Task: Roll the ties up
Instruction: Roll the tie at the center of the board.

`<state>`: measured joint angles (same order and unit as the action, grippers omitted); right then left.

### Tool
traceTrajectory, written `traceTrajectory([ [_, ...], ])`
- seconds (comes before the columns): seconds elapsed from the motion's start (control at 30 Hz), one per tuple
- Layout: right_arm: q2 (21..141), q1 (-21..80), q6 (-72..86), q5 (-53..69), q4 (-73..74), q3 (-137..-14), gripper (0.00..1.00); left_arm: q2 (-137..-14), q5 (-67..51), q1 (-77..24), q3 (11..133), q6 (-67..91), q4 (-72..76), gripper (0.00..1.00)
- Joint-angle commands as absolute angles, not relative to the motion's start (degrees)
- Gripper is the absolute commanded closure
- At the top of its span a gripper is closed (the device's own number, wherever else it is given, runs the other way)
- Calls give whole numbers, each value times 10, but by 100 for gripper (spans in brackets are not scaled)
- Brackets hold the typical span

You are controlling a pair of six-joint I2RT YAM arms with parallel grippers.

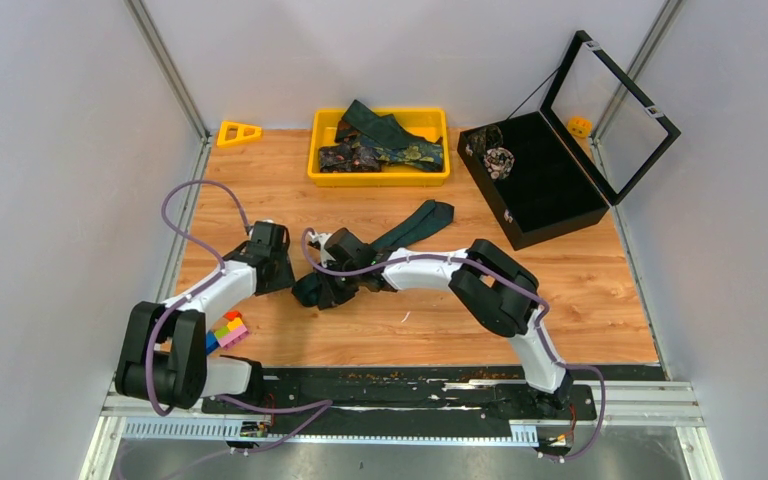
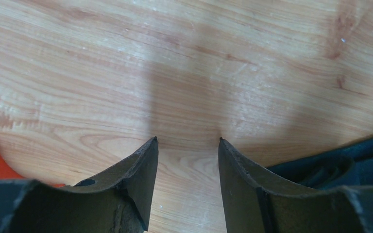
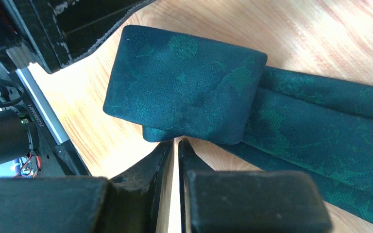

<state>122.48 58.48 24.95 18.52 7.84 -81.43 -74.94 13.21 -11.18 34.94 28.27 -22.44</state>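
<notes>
Left arm [image 1: 215, 285] and right arm [image 1: 490, 285], white with black joints, reach over the table [image 1: 580, 270] of smooth pale wood. At back right stands a hard black case [image 1: 540, 185], its clear lid raised. The yellow plastic tray [image 1: 380, 175] behind holds soft crumpled ties [image 1: 380, 145], some with a gold pattern. One green tie [image 3: 184, 92] lies at the centre, woven with faint leaves, its near end folded into a flat roll. The right gripper [image 3: 176, 141] is almost closed at the edge of the roll; whether it pinches cloth is unclear. The left gripper [image 2: 187, 141] stands open over bare wood beside the roll.
</notes>
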Motion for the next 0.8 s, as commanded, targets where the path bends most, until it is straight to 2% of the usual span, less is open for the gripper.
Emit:
traceTrajectory([
  [0.0,1242,589,241,159,75,-832,90,-760,154,-98,381,276,-217,43],
  [0.13,1246,590,242,160,75,-835,90,-791,133,-96,400,271,-216,43],
  [0.33,1246,589,242,153,78,-844,90,-805,53,-96,380,269,-199,50],
  [0.47,1250,589,253,152,79,-858,91,-795,6,-96,357,274,-192,56],
  [0.77,1267,594,276,153,85,-894,91,-752,-46,-98,324,286,-196,62],
])
